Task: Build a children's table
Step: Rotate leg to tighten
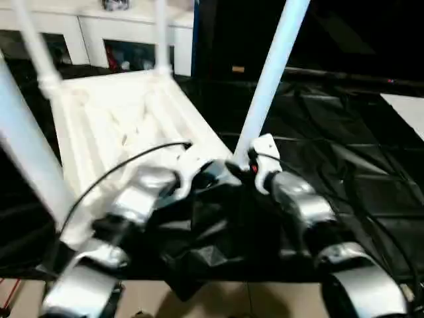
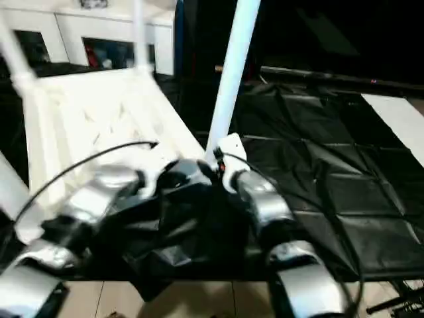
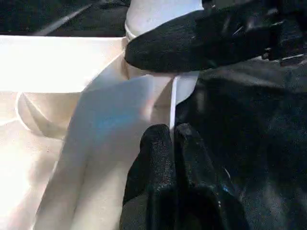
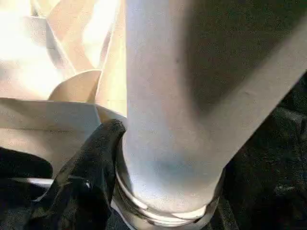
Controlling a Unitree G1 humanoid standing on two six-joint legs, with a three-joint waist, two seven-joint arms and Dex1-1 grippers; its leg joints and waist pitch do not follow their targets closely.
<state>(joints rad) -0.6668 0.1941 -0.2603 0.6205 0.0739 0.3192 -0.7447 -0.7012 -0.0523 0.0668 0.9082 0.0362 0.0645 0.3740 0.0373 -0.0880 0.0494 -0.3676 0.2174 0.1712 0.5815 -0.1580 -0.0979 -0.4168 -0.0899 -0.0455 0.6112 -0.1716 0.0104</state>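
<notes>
The children's table lies upside down on a black sheet, its ribbed white top (image 1: 112, 126) facing up. Three legs stand in its sockets: one near left (image 1: 23, 146) and two at the far corners (image 1: 36, 46) (image 1: 161, 33). A fourth leg (image 1: 271, 73) rises tilted from the near right corner socket (image 4: 158, 215). My right gripper (image 1: 242, 169) is closed around the base of this leg, one black finger (image 4: 103, 143) pressed against it. My left gripper (image 3: 172, 132) is shut, its fingertips against the top's edge beside that corner.
The black sheet (image 1: 344, 152) covers the floor to the right and is crumpled under my forearms. A white cabinet (image 1: 99, 30) stands behind the table. A black cable (image 1: 132, 162) loops over my left forearm. Bare tan floor (image 1: 218, 301) shows closest to me.
</notes>
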